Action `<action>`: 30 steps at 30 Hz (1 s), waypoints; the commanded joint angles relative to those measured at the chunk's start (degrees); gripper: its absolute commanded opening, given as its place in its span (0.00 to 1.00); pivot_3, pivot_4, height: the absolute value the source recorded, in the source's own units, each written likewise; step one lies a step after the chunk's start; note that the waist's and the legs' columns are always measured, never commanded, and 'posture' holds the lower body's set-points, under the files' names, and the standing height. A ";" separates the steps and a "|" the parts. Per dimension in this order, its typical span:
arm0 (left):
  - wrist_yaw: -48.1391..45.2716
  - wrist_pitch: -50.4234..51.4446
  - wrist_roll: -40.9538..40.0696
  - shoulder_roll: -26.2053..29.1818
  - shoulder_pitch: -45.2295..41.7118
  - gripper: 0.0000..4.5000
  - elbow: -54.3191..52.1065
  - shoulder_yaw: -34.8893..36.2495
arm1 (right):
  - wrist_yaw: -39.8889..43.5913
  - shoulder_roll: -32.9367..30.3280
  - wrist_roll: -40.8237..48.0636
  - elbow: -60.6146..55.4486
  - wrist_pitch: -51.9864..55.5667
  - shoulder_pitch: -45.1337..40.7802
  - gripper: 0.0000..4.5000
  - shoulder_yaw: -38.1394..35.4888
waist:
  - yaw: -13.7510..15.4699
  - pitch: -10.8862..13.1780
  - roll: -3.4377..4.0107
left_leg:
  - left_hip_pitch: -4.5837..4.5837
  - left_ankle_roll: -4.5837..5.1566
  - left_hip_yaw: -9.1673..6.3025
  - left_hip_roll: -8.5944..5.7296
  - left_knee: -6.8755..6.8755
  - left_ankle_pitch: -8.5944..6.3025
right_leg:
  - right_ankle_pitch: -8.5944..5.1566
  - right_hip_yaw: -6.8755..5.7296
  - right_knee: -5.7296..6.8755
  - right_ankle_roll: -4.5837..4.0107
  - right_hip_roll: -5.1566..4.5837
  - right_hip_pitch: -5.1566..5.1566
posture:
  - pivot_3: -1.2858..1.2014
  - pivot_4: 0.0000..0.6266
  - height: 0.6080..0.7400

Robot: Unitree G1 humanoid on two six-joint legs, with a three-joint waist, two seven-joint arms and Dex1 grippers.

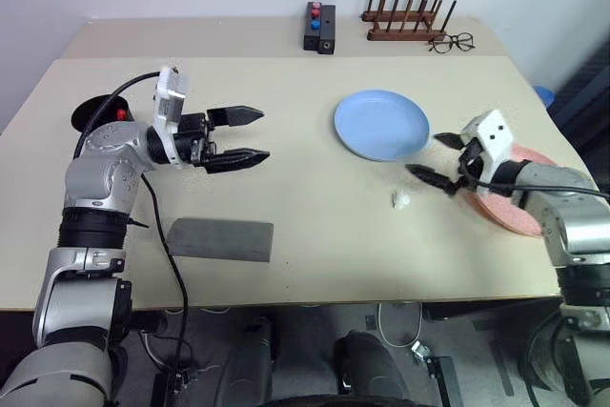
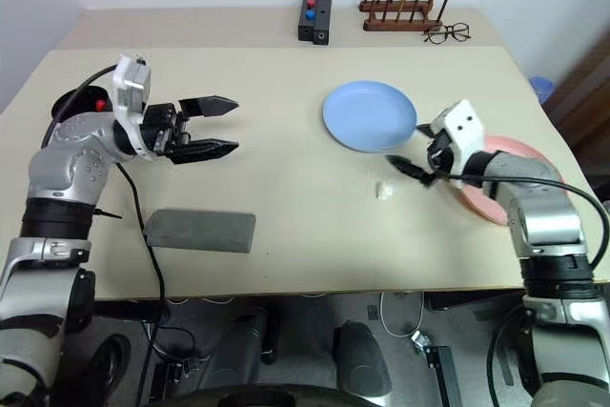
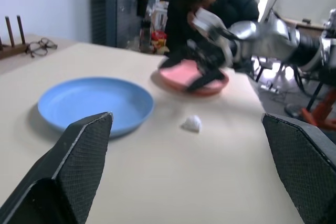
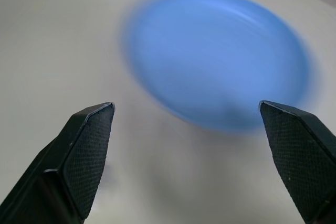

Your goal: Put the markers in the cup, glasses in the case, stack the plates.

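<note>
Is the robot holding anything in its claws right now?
No. The left claw is open in the air above the table, and the right claw is open near the blue plate. Nothing is between the fingers of either.

A beige table (image 1: 315, 226) holds a light blue plate (image 1: 381, 124) near its middle and a pink plate (image 1: 515, 207) at the right edge. The left gripper (image 1: 250, 134) hovers with fingers apart above a closed grey case (image 1: 220, 239); the right gripper (image 1: 431, 157) is spread beside a small white scrap (image 1: 401, 199).

Two plates (image 1: 381, 124), one case (image 1: 220, 239), one eyeglasses (image 1: 451, 42).
</note>
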 commanded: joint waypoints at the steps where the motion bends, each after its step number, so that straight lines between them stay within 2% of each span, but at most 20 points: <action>1: 0.18 -0.16 0.04 -0.04 1.06 0.99 -3.61 0.83 | -0.49 -2.54 -0.16 -0.98 1.60 0.01 1.00 -3.33 | 0.03 0.00 0.00 | 0.00 0.00 -0.01 0.00 0.00 0.00 | 0.00 0.00 0.00 0.00 0.00 0.00 | 0.52 0.24 1.00; 9: -0.91 0.85 -0.55 0.12 4.08 0.99 -7.03 1.07 | 1.21 -9.75 -0.38 -7.72 11.01 8.25 1.00 -4.97 | 0.03 0.00 0.00 | 0.00 0.02 -0.01 0.01 0.02 -0.01 | 0.01 0.01 -0.01 0.01 -0.04 0.04 | 0.52 0.24 1.00; 16: -0.44 -1.93 0.36 -1.28 4.65 0.99 -5.91 0.84 | -0.91 -10.04 0.64 -10.93 16.20 11.73 1.00 -7.35 | 0.02 -0.01 0.03 | 0.04 0.02 0.00 0.02 0.01 -0.01 | 0.00 0.04 -0.01 0.00 -0.06 0.05 | 0.52 0.24 1.00; 20: -0.34 -3.10 0.85 -1.90 4.94 0.99 -6.08 0.64 | -1.96 -10.37 -2.32 -9.74 15.88 14.40 1.00 -5.41 | 0.20 -0.01 0.03 | 0.04 0.02 -0.01 0.02 0.02 -0.01 | 0.01 0.04 -0.01 0.00 -0.05 0.06 | 0.52 0.24 1.00; 22: -0.29 -3.46 1.09 -2.01 5.00 1.00 -6.26 0.61 | -2.61 -9.38 -1.81 -8.91 17.40 14.17 0.88 -5.83 | 0.10 -0.01 0.03 | 0.04 0.02 0.00 0.00 0.02 -0.01 | 0.00 0.04 -0.02 0.00 -0.05 0.06 | 0.52 0.24 1.00; 25: -0.26 -3.79 1.41 -1.99 5.22 1.00 -6.73 0.48 | -3.52 -9.18 -2.69 -7.15 18.19 13.71 0.63 -5.07 | 0.01 -0.01 0.03 | 0.04 0.02 0.00 0.01 0.03 -0.01 | 0.00 0.04 -0.01 0.00 -0.06 0.06 | 0.52 0.24 1.00; 30: 0.15 -3.59 1.24 -1.84 5.62 1.00 -7.79 0.58 | -3.54 -9.36 -3.48 -5.15 17.67 11.98 0.05 -4.08 | -0.17 -0.01 0.02 | 0.05 0.02 0.00 0.01 0.01 -0.01 | 0.00 0.04 -0.01 0.00 -0.04 0.06 | 0.52 0.24 1.00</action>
